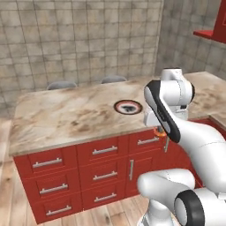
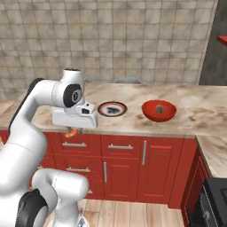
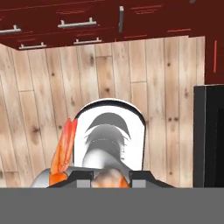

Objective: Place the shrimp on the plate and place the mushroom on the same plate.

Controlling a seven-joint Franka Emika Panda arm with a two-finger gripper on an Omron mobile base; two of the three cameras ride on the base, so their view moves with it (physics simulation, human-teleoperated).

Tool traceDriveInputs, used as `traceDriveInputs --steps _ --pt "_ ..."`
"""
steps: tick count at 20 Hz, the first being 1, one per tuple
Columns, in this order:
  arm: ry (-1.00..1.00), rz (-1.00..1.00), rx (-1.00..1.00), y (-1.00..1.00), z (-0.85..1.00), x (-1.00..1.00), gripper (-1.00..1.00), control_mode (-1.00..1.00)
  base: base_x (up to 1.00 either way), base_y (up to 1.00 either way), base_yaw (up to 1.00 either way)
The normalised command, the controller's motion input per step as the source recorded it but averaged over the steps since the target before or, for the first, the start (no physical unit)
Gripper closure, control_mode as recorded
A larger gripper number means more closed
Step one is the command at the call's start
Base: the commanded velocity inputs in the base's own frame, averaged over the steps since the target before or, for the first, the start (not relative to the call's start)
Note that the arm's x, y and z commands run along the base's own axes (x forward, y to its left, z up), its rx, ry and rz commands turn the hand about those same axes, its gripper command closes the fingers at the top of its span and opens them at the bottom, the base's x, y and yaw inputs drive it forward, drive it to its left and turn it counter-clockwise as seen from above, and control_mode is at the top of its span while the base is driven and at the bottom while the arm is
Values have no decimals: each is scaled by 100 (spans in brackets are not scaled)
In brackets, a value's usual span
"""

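While shut, end effector [image 2: 72, 131] pinches shrimp [image 2: 71, 132].

I count one plate [image 2: 112, 109], one red bowl [image 2: 158, 111] and one shrimp [image 2: 71, 132]. One mushroom [image 2: 161, 107] too.

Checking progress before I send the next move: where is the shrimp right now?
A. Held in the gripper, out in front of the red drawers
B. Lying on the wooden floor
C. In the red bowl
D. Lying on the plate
A: the orange shrimp hangs from the shut gripper off the counter edge, and the plate is bare.
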Motion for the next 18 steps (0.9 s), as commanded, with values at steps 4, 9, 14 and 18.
traceDriveInputs --steps 4,9,14,18 --pt "0 0 0 0 0 0 100 100 72 -35 7" --pt "0 0 0 0 0 0 100 100 57 -47 11" --pt "0 0 0 0 0 0 100 100 50 -29 9" --pt "0 0 0 0 0 0 100 100 55 -3 9"
